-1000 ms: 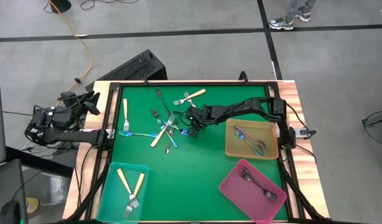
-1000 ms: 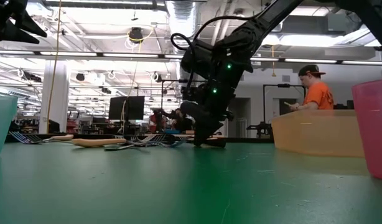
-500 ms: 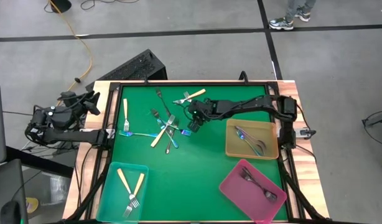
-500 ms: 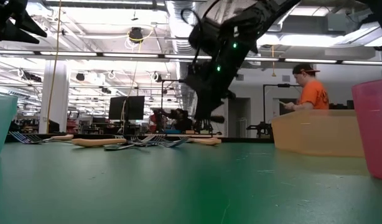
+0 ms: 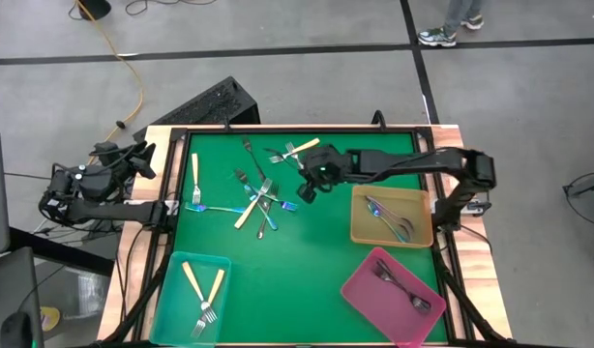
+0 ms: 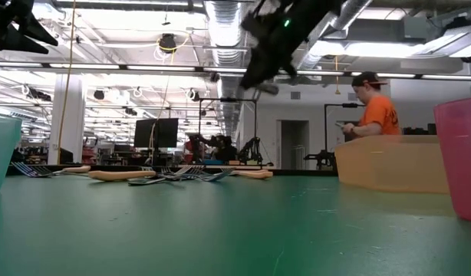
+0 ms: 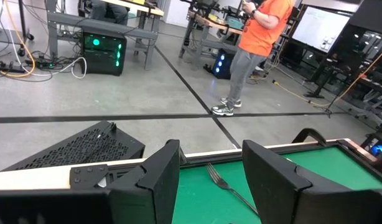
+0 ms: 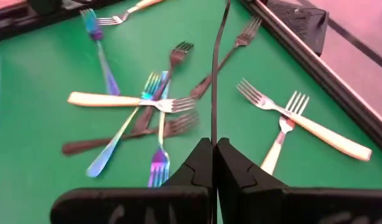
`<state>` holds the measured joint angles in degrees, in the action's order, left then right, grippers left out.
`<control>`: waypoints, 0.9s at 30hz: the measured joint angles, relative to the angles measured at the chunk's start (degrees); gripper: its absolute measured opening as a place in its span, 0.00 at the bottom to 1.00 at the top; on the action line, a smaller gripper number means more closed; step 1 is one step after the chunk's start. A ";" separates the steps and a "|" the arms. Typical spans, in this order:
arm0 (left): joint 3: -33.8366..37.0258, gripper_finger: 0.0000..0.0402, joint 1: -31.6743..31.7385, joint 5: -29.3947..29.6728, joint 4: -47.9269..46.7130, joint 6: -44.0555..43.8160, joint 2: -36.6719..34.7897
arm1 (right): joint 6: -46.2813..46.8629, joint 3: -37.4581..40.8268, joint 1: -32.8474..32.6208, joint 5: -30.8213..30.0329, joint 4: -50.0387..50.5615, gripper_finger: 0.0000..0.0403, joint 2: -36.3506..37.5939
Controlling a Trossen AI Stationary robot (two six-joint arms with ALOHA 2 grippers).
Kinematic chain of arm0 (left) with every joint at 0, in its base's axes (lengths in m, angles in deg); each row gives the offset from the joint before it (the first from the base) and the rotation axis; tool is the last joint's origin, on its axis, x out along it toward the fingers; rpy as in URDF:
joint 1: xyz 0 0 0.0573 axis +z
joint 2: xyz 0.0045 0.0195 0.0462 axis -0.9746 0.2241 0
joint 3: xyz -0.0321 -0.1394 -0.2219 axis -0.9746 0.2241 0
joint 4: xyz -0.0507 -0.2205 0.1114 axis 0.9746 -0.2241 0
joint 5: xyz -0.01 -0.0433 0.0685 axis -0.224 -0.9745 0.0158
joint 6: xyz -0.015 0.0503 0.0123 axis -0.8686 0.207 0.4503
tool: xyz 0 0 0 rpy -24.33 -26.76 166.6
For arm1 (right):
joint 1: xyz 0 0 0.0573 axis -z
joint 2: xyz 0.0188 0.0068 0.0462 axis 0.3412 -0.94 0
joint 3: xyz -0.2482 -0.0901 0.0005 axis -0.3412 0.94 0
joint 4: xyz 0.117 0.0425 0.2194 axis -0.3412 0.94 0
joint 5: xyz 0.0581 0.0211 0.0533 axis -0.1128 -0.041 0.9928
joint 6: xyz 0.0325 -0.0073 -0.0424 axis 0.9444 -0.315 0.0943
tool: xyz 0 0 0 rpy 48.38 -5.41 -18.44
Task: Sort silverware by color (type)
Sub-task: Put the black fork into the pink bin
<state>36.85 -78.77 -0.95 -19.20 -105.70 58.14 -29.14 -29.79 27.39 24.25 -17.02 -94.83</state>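
Note:
The loose silverware (image 5: 258,198) lies crossed on the green mat: cream-handled, dark and iridescent forks, also seen in the right wrist view (image 8: 160,106). My right gripper (image 5: 306,186) hangs high above the mat right of the pile, shut on a dark fork (image 5: 278,156). My left gripper (image 5: 133,159) waits open off the table's far left corner, with nothing between its fingers (image 7: 209,180). My right gripper pinches one end of the dark fork (image 8: 213,134) between its two shut fingers. They slant down toward the table's left. The fork runs on past the fingertips, seen edge-on (image 8: 217,56), and is lifted clear of the mat and the other forks.
A teal tray (image 5: 171,290) at the near left holds two cream-handled forks. A tan tray (image 5: 360,217) at the right holds iridescent forks, and a pink tray (image 5: 360,290) at the near right holds dark ones. A person in an orange shirt (image 6: 373,115) stands beyond the table.
My right gripper has risen from the mat beside the pile, staying shut, and has tipped nearer to level. The dark fork has come up with it and now hangs clear of the mat. The pile has stayed where it was.

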 joint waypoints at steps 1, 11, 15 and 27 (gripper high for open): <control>0.00 0.39 0.00 0.00 0.00 0.00 0.00 | 0.00 0.00 -0.59 -0.16 0.77 0.06 1.15; 0.00 0.39 0.00 -0.01 0.00 0.00 0.01 | 6.58 -0.11 -10.33 -5.84 12.53 0.06 11.13; 0.00 0.39 0.00 -0.02 0.00 0.02 0.02 | 14.38 -0.11 -17.52 -11.43 20.45 0.06 13.43; -0.02 0.39 0.00 -0.09 0.01 0.02 0.00 | 58.66 -0.04 -47.05 -26.64 42.18 0.06 12.28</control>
<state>36.83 -78.77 -1.04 -19.19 -105.67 58.14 29.52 -29.84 -19.65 -2.39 25.16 -82.56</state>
